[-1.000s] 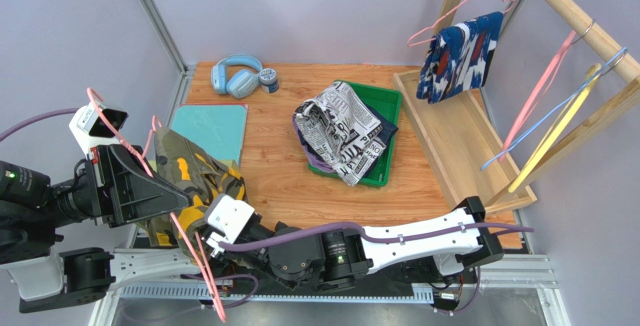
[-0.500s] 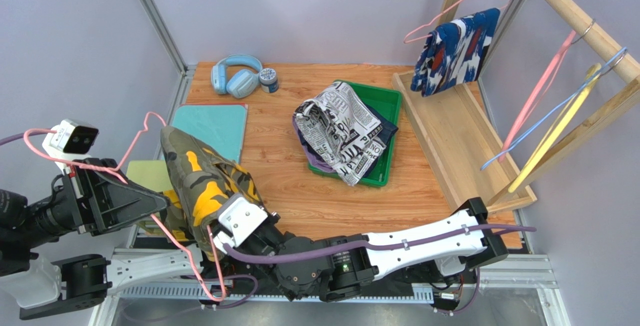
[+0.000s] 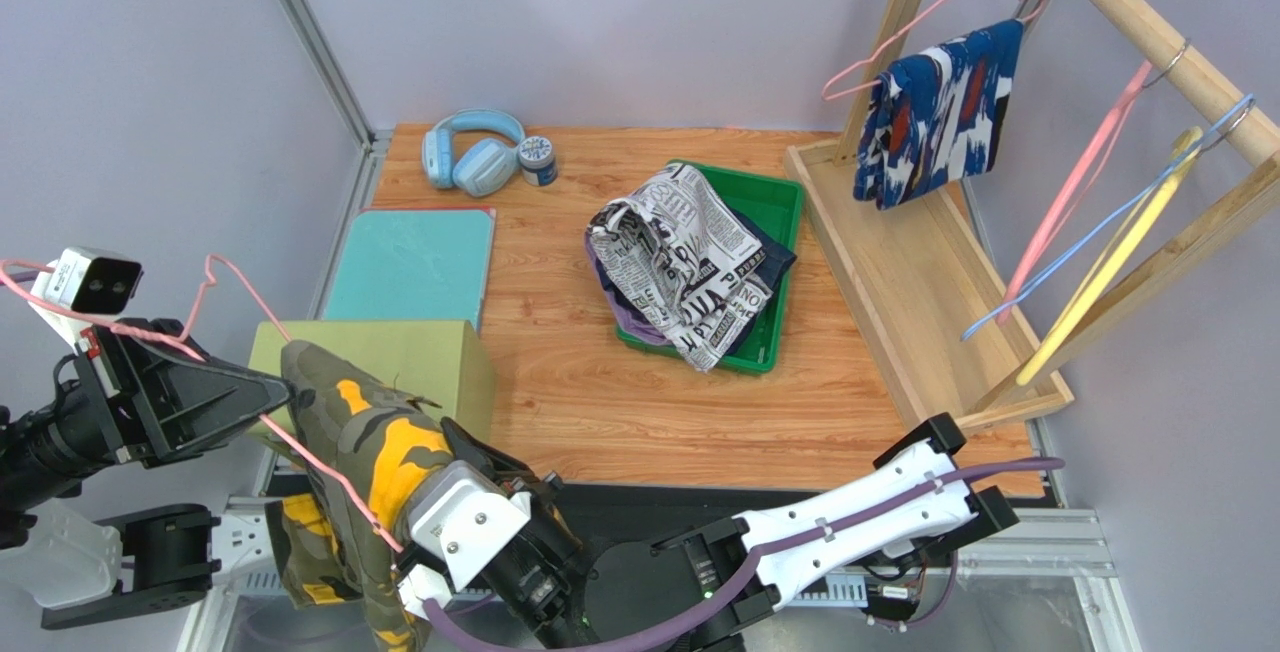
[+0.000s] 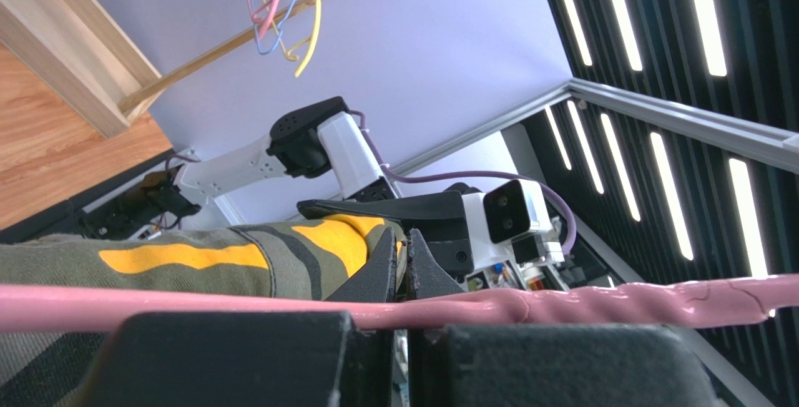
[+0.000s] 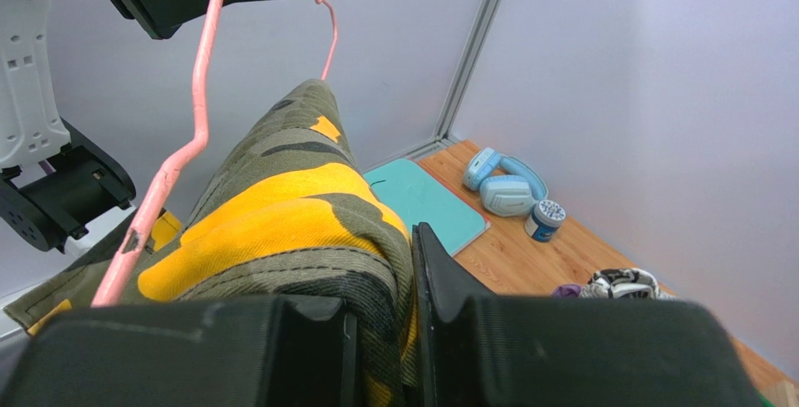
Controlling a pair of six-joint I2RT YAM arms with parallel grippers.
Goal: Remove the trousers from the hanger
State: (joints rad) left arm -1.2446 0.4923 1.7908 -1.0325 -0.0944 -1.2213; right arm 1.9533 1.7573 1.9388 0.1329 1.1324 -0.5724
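The yellow-olive camouflage trousers (image 3: pixel 353 487) hang over a pink hanger (image 3: pixel 226 382) at the near left, past the table's front edge. My left gripper (image 3: pixel 248 397) is shut on the pink hanger (image 4: pixel 525 306). My right gripper (image 3: pixel 428 495) is shut on the camouflage trousers (image 5: pixel 281 229), clamping a fold of cloth between its fingers. The newsprint pair (image 3: pixel 676 262) lies on top of the dark blue and purple pairs in the green tray (image 3: pixel 774 202). The blue-white-red print pair (image 3: pixel 939 112) hangs on a pink hanger (image 3: pixel 902 45) on the wooden rack.
The wooden rack (image 3: pixel 1157 37) at right carries empty pink, blue and yellow hangers (image 3: pixel 1104 232). Blue headphones (image 3: pixel 473 150) and a small jar (image 3: pixel 538 160) sit at the back. A teal mat (image 3: pixel 413 262) and an olive box (image 3: pixel 398 352) lie at left.
Both arms have pulled back toward the near left. The camouflage trousers moved down and forward with my right gripper, uncovering the olive box. The print pair on the rack swung right.
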